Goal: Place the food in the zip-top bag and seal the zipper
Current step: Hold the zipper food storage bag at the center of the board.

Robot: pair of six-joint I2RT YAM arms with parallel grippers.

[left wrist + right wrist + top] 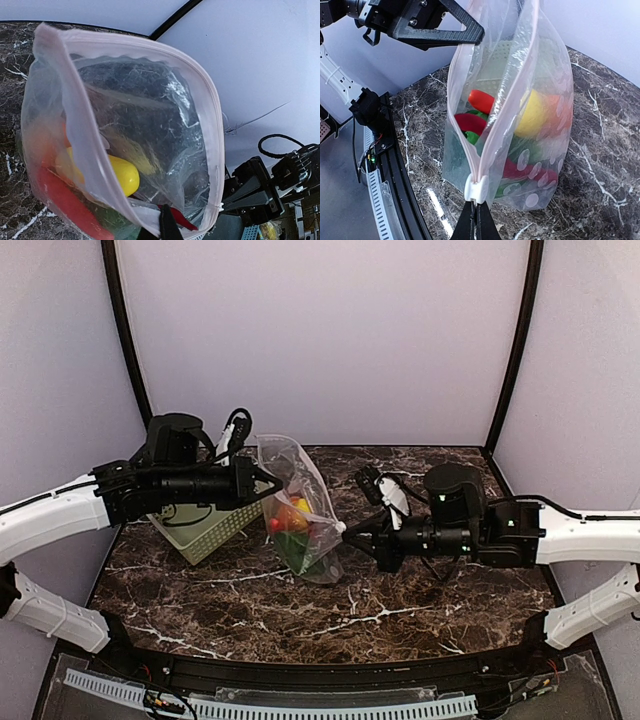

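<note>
The clear dotted zip-top bag (300, 515) hangs stretched between my two grippers above the table, its mouth open. Inside lie the food pieces: a yellow piece (122, 175), a red chili (65, 200) and green pieces (470, 136). My left gripper (268, 485) is shut on the bag's rim at one end (166, 226). My right gripper (347, 531) is shut on the white slider (478, 189) at the other end of the pink zipper strip (506, 100). The two sides of the zipper (216, 130) stand apart along most of their length.
The pale green lattice basket (205, 525) stands tilted at the left, behind the left arm. The dark marble table (330, 605) has a black front rail (300, 675). Purple walls close in the back and both sides.
</note>
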